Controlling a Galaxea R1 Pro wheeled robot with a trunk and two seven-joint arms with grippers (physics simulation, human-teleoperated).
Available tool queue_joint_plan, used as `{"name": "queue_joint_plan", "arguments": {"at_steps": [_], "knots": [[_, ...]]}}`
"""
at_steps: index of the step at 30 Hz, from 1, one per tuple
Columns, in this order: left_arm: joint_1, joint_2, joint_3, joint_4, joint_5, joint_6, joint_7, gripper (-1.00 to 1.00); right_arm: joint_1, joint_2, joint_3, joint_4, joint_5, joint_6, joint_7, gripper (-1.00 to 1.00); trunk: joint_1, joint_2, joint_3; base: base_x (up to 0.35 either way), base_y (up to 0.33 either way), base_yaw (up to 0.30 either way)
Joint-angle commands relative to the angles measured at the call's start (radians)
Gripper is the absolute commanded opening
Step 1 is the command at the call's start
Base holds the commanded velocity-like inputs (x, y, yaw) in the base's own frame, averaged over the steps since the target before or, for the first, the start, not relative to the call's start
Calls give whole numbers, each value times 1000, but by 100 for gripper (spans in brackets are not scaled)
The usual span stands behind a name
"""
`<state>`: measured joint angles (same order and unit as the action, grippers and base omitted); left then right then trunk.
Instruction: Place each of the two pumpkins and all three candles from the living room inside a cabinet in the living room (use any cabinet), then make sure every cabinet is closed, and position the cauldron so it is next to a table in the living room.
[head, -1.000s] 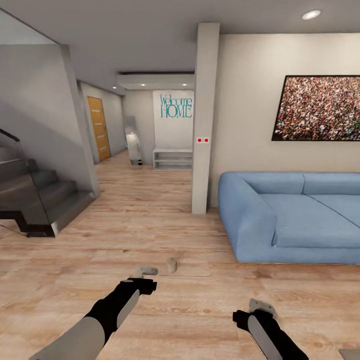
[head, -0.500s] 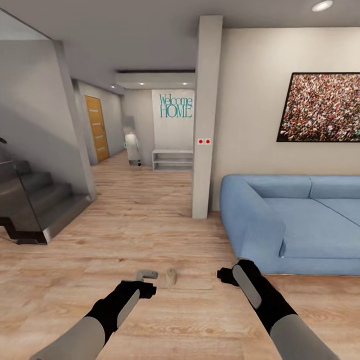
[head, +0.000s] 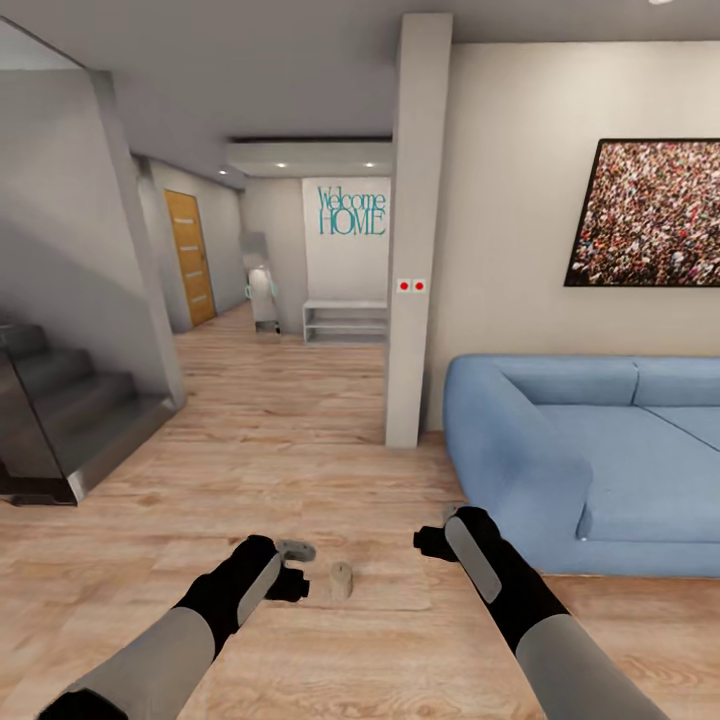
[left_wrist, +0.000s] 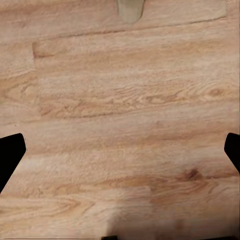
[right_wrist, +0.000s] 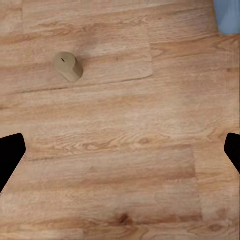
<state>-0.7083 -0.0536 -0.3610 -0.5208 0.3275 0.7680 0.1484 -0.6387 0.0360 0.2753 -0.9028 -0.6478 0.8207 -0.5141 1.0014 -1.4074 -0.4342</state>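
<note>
One candle (head: 341, 580), a short tan cylinder, stands upright on the wood floor between my two arms. My left gripper (head: 296, 556) hovers just to its left, open and holding nothing. In the left wrist view the candle (left_wrist: 131, 9) sits beyond the wide-apart black fingertips (left_wrist: 10, 156). My right gripper (head: 432, 540) hangs to the candle's right, a little farther off, also open and holding nothing. From the right wrist camera the candle (right_wrist: 67, 66) lies off to one side of the fingertips (right_wrist: 233, 152). Pumpkins, cabinet and cauldron are out of view.
A blue sofa (head: 590, 450) fills the right side, its corner (right_wrist: 228, 15) close to my right gripper. A white pillar (head: 412, 250) stands ahead, with a hallway and low white shelf (head: 345, 320) behind it. Dark stairs (head: 60, 420) rise at the left.
The view has shifted forward and the candle now lies nearer. My right arm rose and swung in toward the middle. My left gripper now sits right beside the candle.
</note>
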Motion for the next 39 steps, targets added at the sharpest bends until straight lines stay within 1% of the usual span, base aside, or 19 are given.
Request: {"name": "queue_joint_plan", "arguments": {"at_steps": [1,5,10,18,20,24,26,32,39], "knots": [[-11,1,-4,-1,11,17,9,100,-1,0,2,-1,-10,1,-10,100,1,-1,-1,336,0,0],[-55,-1,-3,0,11,71,11,100,-1,-1,0,-1,-9,1,-11,100,1,-1,-1,336,0,0],[-78,-2,-3,0,11,121,15,100,-1,-1,-1,-1,-9,1,-12,100,1,-1,-1,316,0,0],[-84,-2,-1,9,12,133,17,100,-1,-3,-2,-1,-9,1,-12,100,1,-1,-1,278,-21,0],[-84,-2,-1,16,19,134,16,100,-1,-4,-2,-1,-9,0,-12,100,1,-1,-1,308,-89,0],[-85,-1,-3,23,50,134,13,100,-1,-6,-2,-1,-9,0,-12,100,1,-1,-1,298,-142,0],[-85,-1,-2,24,56,134,13,100,-1,-6,-2,-1,-9,0,-12,100,1,-1,-1,270,-198,0],[-85,0,-1,25,60,134,13,100,-1,-6,-2,-1,-9,0,-12,100,1,-1,-1,268,-175,0],[-85,1,0,25,61,134,13,100,-1,-4,-2,-1,-9,0,-11,100,1,-1,-1,312,-39,0]]}}
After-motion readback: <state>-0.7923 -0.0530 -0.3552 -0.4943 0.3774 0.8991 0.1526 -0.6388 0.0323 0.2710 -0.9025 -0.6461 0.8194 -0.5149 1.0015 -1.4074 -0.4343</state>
